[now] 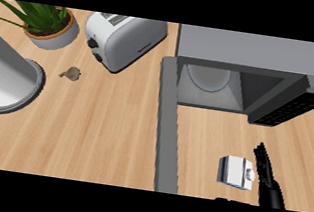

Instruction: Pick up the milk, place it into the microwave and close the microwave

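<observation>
just in front of the open microwave (260, 57), on the bench (96, 135), my right hand (264, 169) stands edge-on with fingers straight, holding nothing, touching or nearly touching the right side of the milk (236, 172). the carton sits between my hand and the swung-out microwave door (169, 130). to do this well, i judge, i should curl thumb and fingers round the carton's sides before lifting, then carry it straight ahead into the cavity, clear of the door. my left hand is out of sight.
</observation>
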`<state>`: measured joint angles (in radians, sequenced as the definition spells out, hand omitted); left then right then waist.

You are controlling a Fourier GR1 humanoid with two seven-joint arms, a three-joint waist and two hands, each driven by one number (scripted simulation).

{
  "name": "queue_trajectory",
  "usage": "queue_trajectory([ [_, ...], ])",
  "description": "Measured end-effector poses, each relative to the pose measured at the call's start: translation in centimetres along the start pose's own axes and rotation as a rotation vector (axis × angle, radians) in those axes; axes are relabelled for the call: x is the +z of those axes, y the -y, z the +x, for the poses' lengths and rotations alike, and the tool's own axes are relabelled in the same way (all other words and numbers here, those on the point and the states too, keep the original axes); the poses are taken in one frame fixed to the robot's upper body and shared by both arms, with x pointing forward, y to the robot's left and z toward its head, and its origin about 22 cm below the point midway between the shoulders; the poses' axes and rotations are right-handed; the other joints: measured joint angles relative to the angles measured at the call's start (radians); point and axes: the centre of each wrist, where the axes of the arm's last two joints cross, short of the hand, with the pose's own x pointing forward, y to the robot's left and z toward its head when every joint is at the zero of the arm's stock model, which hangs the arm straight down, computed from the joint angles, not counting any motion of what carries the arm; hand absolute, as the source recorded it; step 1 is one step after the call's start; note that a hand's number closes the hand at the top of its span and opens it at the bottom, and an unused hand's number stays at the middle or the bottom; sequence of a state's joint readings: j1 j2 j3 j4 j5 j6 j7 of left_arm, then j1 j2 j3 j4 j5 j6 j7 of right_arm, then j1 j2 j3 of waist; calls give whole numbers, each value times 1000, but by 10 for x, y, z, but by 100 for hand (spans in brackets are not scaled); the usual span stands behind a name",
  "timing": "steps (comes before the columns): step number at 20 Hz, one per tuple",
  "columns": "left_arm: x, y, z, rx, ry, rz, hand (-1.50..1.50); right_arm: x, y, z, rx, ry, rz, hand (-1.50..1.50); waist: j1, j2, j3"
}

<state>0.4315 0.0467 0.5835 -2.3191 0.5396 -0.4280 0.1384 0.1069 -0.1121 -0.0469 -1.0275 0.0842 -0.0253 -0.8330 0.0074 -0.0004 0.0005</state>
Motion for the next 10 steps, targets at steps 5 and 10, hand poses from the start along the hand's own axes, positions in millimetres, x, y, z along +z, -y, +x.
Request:
queue_trajectory([
  [5,2,-1,-1,13,10,-9,-150,-4,6,-19,19,7,12,-150,1,0,0],
  [10,2,2,-2,35,-3,-5,-150,-17,-1,-31,0,3,35,150,2,0,0],
])
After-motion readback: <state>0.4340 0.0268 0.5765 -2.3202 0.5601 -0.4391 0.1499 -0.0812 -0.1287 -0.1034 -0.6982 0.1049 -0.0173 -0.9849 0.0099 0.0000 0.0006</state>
